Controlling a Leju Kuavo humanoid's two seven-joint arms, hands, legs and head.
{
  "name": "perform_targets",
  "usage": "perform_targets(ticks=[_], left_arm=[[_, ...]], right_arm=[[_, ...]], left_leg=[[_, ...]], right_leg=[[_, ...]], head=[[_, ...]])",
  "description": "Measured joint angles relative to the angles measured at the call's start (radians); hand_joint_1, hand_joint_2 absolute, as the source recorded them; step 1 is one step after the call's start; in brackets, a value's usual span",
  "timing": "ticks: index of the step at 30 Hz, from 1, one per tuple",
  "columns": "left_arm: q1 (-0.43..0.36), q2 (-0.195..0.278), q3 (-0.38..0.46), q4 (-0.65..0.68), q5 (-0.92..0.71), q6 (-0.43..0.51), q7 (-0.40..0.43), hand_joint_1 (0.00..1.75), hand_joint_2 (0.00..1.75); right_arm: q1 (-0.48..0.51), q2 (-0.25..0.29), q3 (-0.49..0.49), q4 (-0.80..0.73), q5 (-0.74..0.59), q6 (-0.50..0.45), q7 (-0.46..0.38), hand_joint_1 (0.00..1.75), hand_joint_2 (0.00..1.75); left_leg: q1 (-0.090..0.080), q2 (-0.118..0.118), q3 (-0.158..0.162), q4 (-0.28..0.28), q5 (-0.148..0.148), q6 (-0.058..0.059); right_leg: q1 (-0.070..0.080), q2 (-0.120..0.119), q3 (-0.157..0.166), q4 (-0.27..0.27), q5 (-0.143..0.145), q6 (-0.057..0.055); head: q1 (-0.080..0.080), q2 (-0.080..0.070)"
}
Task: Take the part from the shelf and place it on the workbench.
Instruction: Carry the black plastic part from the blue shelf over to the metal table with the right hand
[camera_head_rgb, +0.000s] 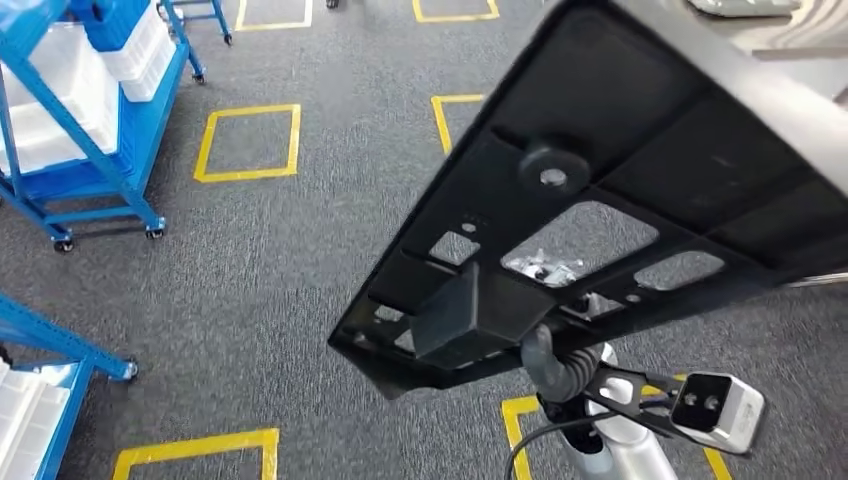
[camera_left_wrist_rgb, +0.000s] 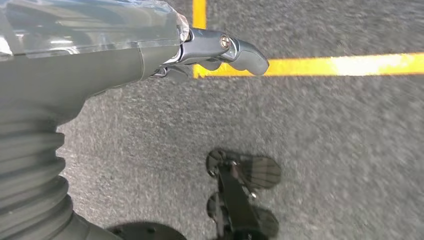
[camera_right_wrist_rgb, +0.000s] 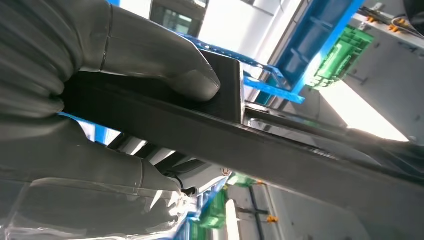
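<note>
1 black part (camera_head_rgb: 620, 190), a large flat plate with ribbed panels and several cut-out windows, held up in the air over the grey carpet floor (camera_head_rgb: 300, 260), tilted, its far end rising toward the upper right of the head view. 1 round boss with a pale centre on its upper face, 1 black block at its lower end. Right hand (camera_right_wrist_rgb: 115, 120) clenched on the part's edge: thick grey thumb pressed onto the black block, the other fingers (camera_right_wrist_rgb: 100, 175) wrapped beneath the bar-like edge. From the head view, pieces of that hand's metal visible through 1 of the windows, with the silver right forearm and its white wrist camera just below the part.

Left hand (camera_left_wrist_rgb: 220, 50) hanging above the floor, holding nothing; 1 dark finger stretched out over a yellow line, the remaining fingers tucked behind the grey cover, so cannot tell whether spread or curled.

On the floor, 6 yellow taped rectangles (camera_head_rgb: 248, 142) in the head view, some cut off by the frame edges or by the part. 3 blue wheeled shelf racks (camera_head_rgb: 90, 110) at the left, white bins visible on 2 of them. Green crates (camera_right_wrist_rgb: 340, 55) and blue framing behind the part in the right wrist view.
</note>
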Motion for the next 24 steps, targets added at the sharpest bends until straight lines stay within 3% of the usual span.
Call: perform_targets(ticks=[2, 3, 4, 5, 6, 8, 10, 12, 13, 15, 17, 19, 20, 21, 23, 24], left_arm=[[0.002, 0.001, 0.004, 0.0, 0.0, 0.0, -0.001, 0.0, 1.75], [0.004, 0.002, 0.005, 0.0, 0.0, 0.0, 0.0, 0.0, 1.75], [0.006, 0.002, 0.006, 0.0, 0.0, 0.0, 0.0, 0.0, 1.75], [0.006, 0.003, 0.006, 0.0, 0.0, 0.001, 0.0, 0.0, 1.75], [0.006, 0.003, 0.008, 0.0, 0.0, 0.003, -0.001, 0.0, 1.75], [0.005, 0.005, 0.013, 0.0, 0.0, 0.009, -0.002, 0.0, 1.75], [0.004, 0.007, 0.024, 0.0, 0.0, 0.016, -0.002, 0.0, 1.75], [0.001, 0.01, 0.038, 0.0, 0.0, 0.02, -0.001, 0.0, 1.75], [0.0, 0.011, 0.045, 0.0, 0.0, 0.021, 0.001, 0.0, 1.75], [-0.001, 0.013, 0.057, 0.0, 0.0, 0.021, 0.005, 0.0, 1.75], [0.001, 0.015, 0.065, 0.0, 0.0, 0.022, 0.009, 0.0, 1.75], [0.003, 0.016, 0.07, 0.0, 0.0, 0.023, 0.013, 0.0, 1.75], [0.003, 0.016, 0.071, 0.0, 0.0, 0.023, 0.015, 0.0, 1.75], [0.002, 0.016, 0.071, 0.0, 0.0, 0.023, 0.016, 0.0, 1.75], [0.0, 0.016, 0.072, 0.0, 0.0, 0.022, 0.017, 0.0, 1.75], [-0.001, 0.016, 0.072, 0.0, 0.0, 0.021, 0.016, 0.0, 1.75]], right_arm=[[0.003, -0.001, 0.003, -0.001, -0.001, 0.0, 0.0, 1.75, 1.75], [0.005, -0.001, 0.004, -0.001, -0.001, 0.0, 0.0, 1.75, 1.75], [0.008, -0.002, 0.004, -0.001, -0.002, 0.001, 0.001, 1.75, 1.75], [0.01, -0.002, 0.005, -0.001, -0.002, 0.004, 0.002, 1.75, 1.75], [0.011, -0.002, 0.005, -0.001, -0.002, 0.01, 0.005, 1.75, 1.75], [0.012, -0.002, 0.005, -0.001, -0.003, 0.026, 0.012, 1.75, 1.75], [0.013, -0.001, 0.005, -0.001, -0.009, 0.038, 0.023, 1.75, 1.75], [0.015, 0.0, 0.004, 0.001, -0.019, 0.045, 0.03, 1.75, 1.75], [0.017, 0.0, 0.002, 0.003, -0.025, 0.049, 0.03, 1.75, 1.75], [0.019, 0.001, -0.004, 0.007, -0.035, 0.058, 0.028, 1.75, 1.75], [0.022, 0.003, -0.006, 0.013, -0.042, 0.067, 0.027, 1.75, 1.75], [0.027, 0.004, -0.006, 0.019, -0.045, 0.077, 0.027, 1.75, 1.75], [0.029, 0.004, -0.007, 0.022, -0.045, 0.083, 0.027, 1.75, 1.75], [0.031, 0.005, -0.007, 0.024, -0.046, 0.09, 0.027, 1.75, 1.75], [0.031, 0.008, -0.007, 0.027, -0.045, 0.104, 0.028, 1.75, 1.75], [0.031, 0.009, -0.007, 0.027, -0.044, 0.108, 0.029, 1.75, 1.75]], left_leg=[[0.003, -0.036, -0.058, 0.131, -0.064, -0.004], [0.003, -0.043, -0.09, 0.192, -0.085, -0.006], [0.003, -0.045, -0.109, 0.223, -0.087, -0.007], [0.004, -0.046, -0.108, 0.211, -0.067, -0.008], [0.004, -0.049, -0.089, 0.163, -0.031, -0.007], [0.007, -0.076, -0.027, 0.021, 0.037, -0.005], [0.006, -0.095, 0.004, -0.052, 0.057, 0.004], [0.005, -0.086, 0.006, -0.059, 0.058, 0.016], [0.005, -0.078, 0.008, -0.063, 0.062, 0.023], [0.008, -0.061, 0.011, -0.073, 0.069, 0.035], [0.005, -0.043, 0.01, -0.076, 0.069, 0.04], [0.003, -0.022, 0.008, -0.075, 0.068, 0.04], [0.003, -0.012, 0.008, -0.075, 0.067, 0.039], [0.003, -0.003, 0.009, -0.075, 0.066, 0.037], [0.0, 0.014, 0.014, -0.074, 0.062, 0.032], [-0.002, 0.021, 0.017, -0.074, 0.059, 0.027]], right_leg=[[0.0, 0.018, 0.003, -0.002, 0.002, -0.005], [0.001, 0.03, 0.002, 0.0, 0.002, -0.006], [0.001, 0.042, 0.001, 0.002, 0.002, -0.006], [0.001, 0.054, 0.001, 0.004, 0.001, -0.005], [0.001, 0.066, 0.001, 0.007, 0.0, -0.004], [0.001, 0.086, -0.001, 0.017, -0.005, 0.003], [0.001, 0.101, -0.007, 0.024, -0.007, 0.013], [-0.001, 0.114, -0.013, 0.024, -0.005, 0.025], [-0.001, 0.112, -0.015, 0.027, -0.007, 0.03], [0.0, 0.079, -0.04, 0.078, -0.041, 0.04], [-0.004, 0.037, -0.102, 0.204, -0.108, 0.048], [-0.01, 0.024, -0.153, 0.304, -0.14, 0.053], [-0.012, 0.021, -0.152, 0.302, -0.129, 0.055], [-0.013, 0.015, -0.13, 0.261, -0.101, 0.054], [-0.01, -0.018, -0.051, 0.116, -0.042, 0.048], [-0.006, -0.032, -0.021, 0.06, -0.025, 0.043]], head=[[0.0, 0.0], [0.0, 0.0], [0.0, 0.0], [0.0, 0.0], [0.0, 0.0], [0.0, 0.0], [0.0, 0.0], [0.0, 0.0], [0.0, 0.0], [0.0, 0.0], [0.0, 0.0], [0.0, 0.0], [0.0, 0.0], [0.0, 0.0], [0.0, 0.0], [0.0, 0.0]])
